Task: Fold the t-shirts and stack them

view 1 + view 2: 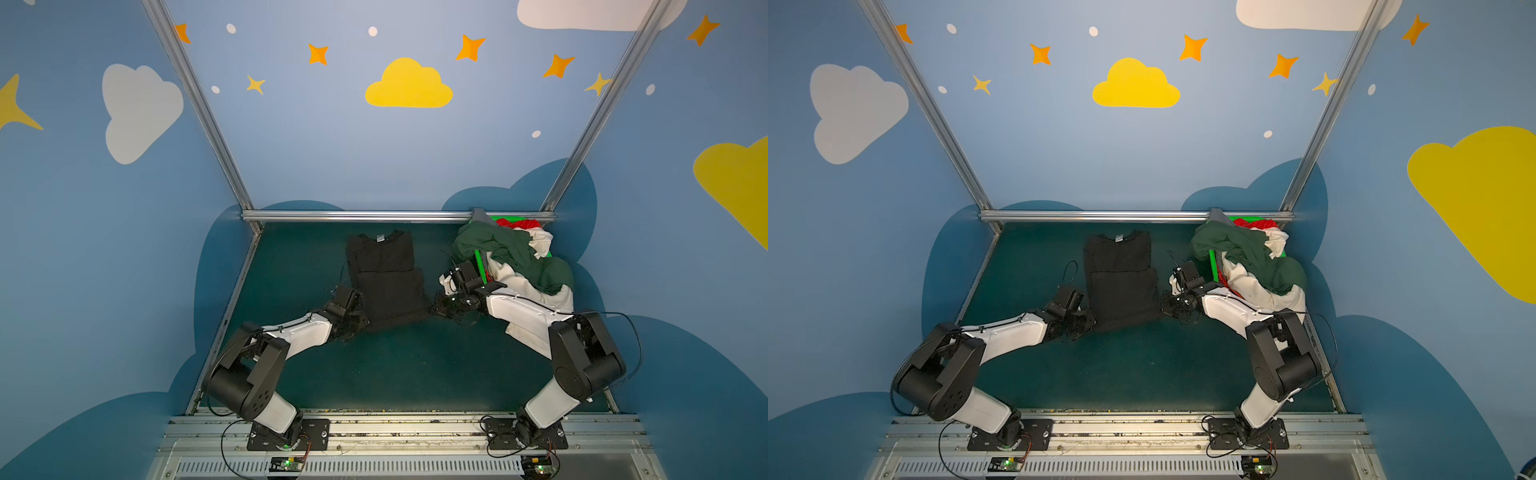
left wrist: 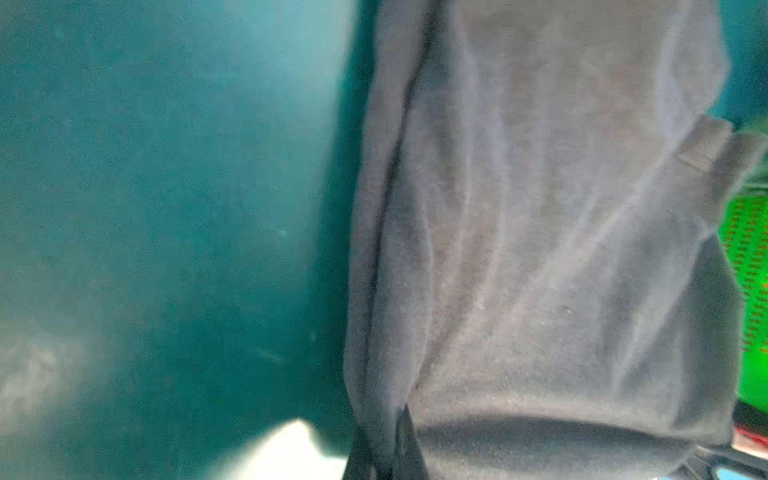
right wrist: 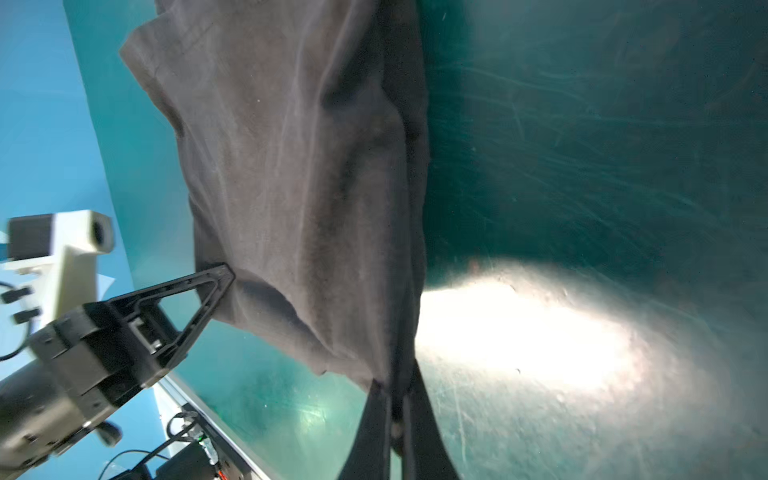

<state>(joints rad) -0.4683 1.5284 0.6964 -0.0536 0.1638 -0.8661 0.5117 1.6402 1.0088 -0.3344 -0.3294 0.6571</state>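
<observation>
As the table (image 1: 374, 374) stands: dark teal top under the left gripper (image 1: 360, 319) and the right gripper (image 1: 434, 309). One shirt is spread between them and the rest are heaped past the right gripper.
Pile of t-shirts (image 1: 519, 257): dark green, cream and red cloth, unfolded, heaped in and over the bright green basket (image 1: 480, 262). It sits just beyond the right gripper on its outer side, and neither gripper touches it.
Black t-shirt (image 1: 384, 278): lies flat between the two grippers, sides already turned in to a narrow panel. The collar is at the end far from both, a folded edge at the end they hold.
Left gripper: closed down on the folded corner on its own side. The right wrist view shows one finger (image 3: 222, 275) at the cloth's edge.
Right gripper (image 3: 392, 390): pinched tight on the opposite folded corner, with cloth gathered between the fingers.
Step in hand: likely the lengthwise fold of the black t-shirt, folded edge to collar. The hem is already folded partway up, and the fold is gripped.
Next move: probably both grippers lift together, keep the folded edge taut between them, carry it away from themselves to the collar and lay it square. An uneven lift would skew the fold.
Progress: early, with nothing stacked yet.
</observation>
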